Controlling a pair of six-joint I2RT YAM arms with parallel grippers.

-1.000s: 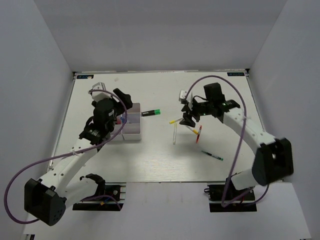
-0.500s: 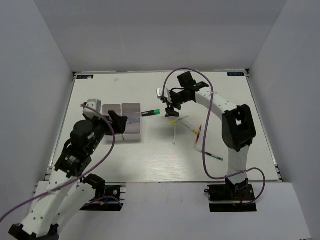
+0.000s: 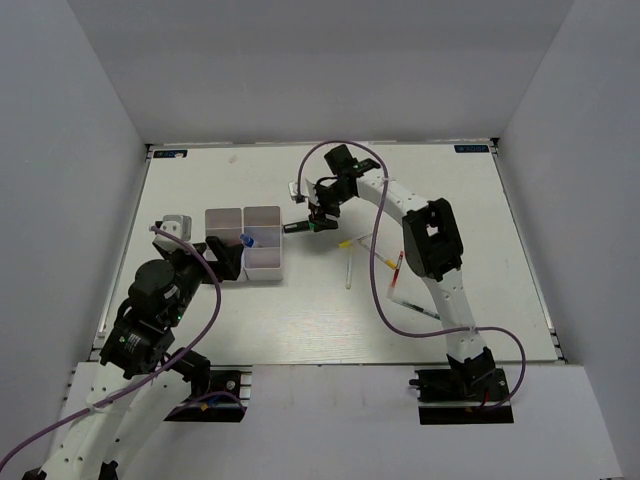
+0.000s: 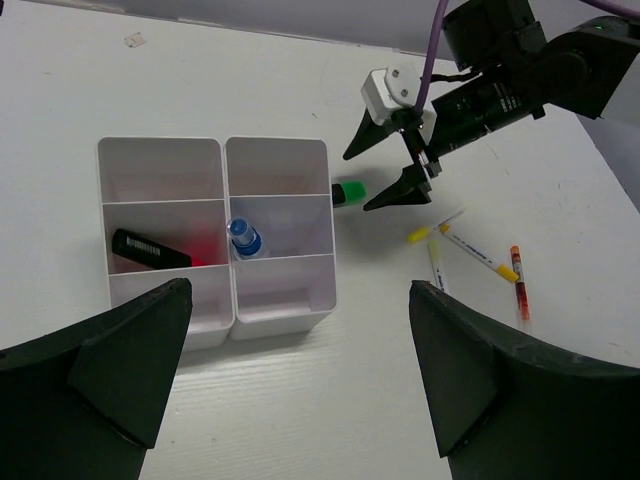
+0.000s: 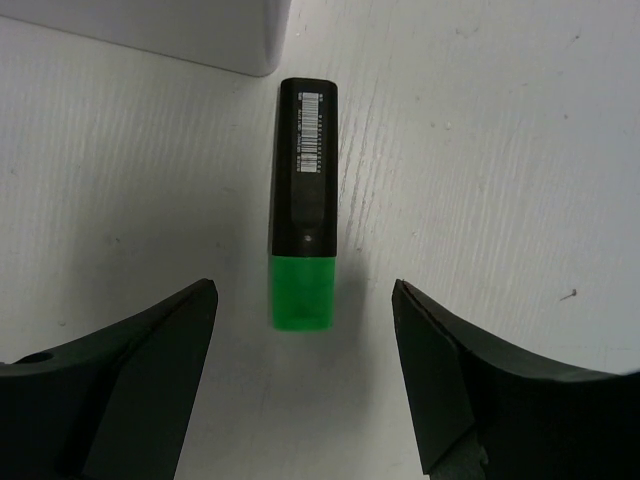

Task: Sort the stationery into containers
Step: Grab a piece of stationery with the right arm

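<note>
A white, faintly grained table (image 3: 300, 325) spreads below the right claw (image 3: 314, 218); a plain pale grey wall (image 3: 320, 70) rises beyond it, matching side walls (image 3: 60, 160) flank it, all under soft even light

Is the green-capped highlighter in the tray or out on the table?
Out. The highlighter lies flat on the table beside the tray, under the open right tool.
</note>
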